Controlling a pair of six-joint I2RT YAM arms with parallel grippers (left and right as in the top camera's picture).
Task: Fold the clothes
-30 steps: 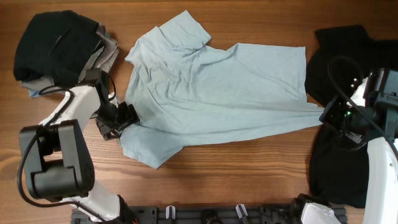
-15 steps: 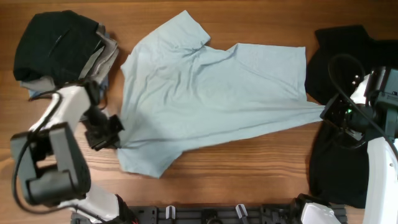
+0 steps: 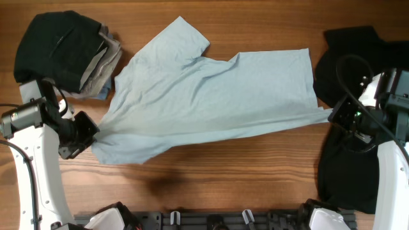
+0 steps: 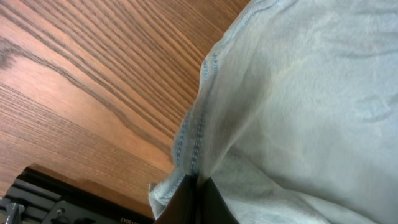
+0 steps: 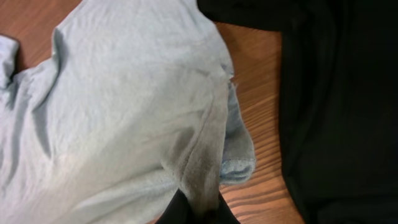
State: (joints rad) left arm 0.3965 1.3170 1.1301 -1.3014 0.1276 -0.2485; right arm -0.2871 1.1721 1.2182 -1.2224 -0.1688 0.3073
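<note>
The pale blue short-sleeved fabric T-shirt (image 3: 211, 96) lies wrinkled across mid-frame on the brown wooden counter (image 3: 243, 176), its low corners pinched by the left claw (image 3: 92, 131) and right claw (image 3: 334, 115). A large black shirt (image 3: 348, 172) lies at the right edge, a black-and-grey garment pile (image 3: 64, 51) in the upper left.

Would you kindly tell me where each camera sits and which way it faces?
Overhead: fixed above the table, looking down on the pale blue T-shirt, the black shirt and the stacked clothes; the left arm and right arm show.
Left wrist: on the left arm, looking along the left pincer, dark tips showing, at the T-shirt's stitched edge and wood.
Right wrist: on the right arm, looking along the right pincer, dark tips showing, at bunched T-shirt beside the black shirt.
Shared: both wrist views show that T-shirt, pinched at opposite ends.
</note>
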